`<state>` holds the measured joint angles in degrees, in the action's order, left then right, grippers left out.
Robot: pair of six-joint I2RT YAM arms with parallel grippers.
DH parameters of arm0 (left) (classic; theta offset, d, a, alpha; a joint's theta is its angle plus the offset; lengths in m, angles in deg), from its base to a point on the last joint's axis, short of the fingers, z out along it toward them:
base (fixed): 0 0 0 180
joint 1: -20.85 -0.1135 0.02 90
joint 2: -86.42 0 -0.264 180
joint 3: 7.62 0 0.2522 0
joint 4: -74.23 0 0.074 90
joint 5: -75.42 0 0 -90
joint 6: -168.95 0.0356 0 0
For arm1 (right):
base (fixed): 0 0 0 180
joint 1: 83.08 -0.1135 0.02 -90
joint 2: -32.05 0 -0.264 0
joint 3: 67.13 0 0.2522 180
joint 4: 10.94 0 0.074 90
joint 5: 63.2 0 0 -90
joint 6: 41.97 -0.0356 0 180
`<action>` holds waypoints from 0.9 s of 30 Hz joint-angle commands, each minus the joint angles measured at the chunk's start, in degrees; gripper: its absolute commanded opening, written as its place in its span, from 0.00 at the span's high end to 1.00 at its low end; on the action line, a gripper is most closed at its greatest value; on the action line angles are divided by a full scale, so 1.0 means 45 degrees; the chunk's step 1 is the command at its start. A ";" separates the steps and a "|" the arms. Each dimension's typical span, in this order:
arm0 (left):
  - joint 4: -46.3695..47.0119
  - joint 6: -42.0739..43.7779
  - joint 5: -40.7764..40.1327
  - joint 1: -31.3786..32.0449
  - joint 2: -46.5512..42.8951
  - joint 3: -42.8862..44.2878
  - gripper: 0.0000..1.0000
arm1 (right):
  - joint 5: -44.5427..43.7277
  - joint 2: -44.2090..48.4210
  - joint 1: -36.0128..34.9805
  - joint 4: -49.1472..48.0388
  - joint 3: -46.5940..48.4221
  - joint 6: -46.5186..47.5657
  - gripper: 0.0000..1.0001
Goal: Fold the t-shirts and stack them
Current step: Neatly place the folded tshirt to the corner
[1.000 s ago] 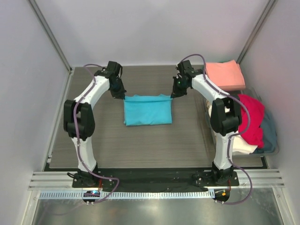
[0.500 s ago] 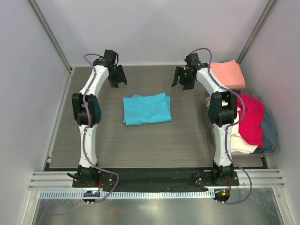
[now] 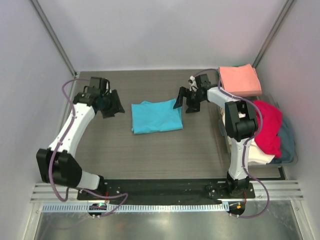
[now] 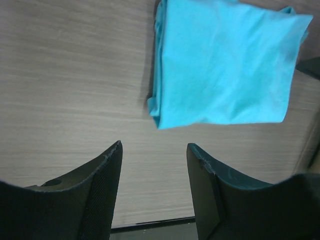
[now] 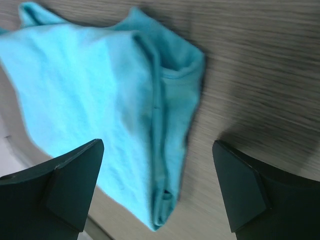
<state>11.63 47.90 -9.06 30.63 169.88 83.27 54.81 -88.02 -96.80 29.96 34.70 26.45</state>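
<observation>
A turquoise t-shirt (image 3: 156, 116) lies folded in a rough square on the middle of the wood-grain table, and nothing touches it. My left gripper (image 3: 114, 105) hovers just off its left edge, open and empty. In the left wrist view the shirt (image 4: 225, 65) lies ahead of the gripper (image 4: 154, 147), with bare table between the fingers. My right gripper (image 3: 184, 101) is at the shirt's far right corner, wide open. In the right wrist view the shirt's folded edge (image 5: 165, 150) shows below the gripper (image 5: 157, 145), apart from both fingers. A folded salmon-pink shirt (image 3: 240, 80) lies at the back right.
At the right edge a pile holds a red shirt (image 3: 267, 125), a cream one (image 3: 255, 152) and a grey-blue one (image 3: 287, 137). White walls and slanted metal posts (image 3: 55, 42) close in the table. A black rail (image 3: 160, 187) runs along the front.
Both grippers have let go of the turquoise shirt's far edge and opened. The left arm swung out to the shirt's left side. The right came down beside its right corner. The shirt now lies flat.
</observation>
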 commanded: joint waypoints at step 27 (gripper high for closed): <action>0.0657 0.0552 -0.2242 0.0014 -0.7062 -0.5732 0.35 | -0.0374 -0.0915 0.0780 0.0839 0.4212 0.2079 0.99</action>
<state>12.02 49.48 -19.49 30.63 139.46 57.63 60.67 -96.26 -96.67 26.75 45.72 29.11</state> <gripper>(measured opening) 0.654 0.080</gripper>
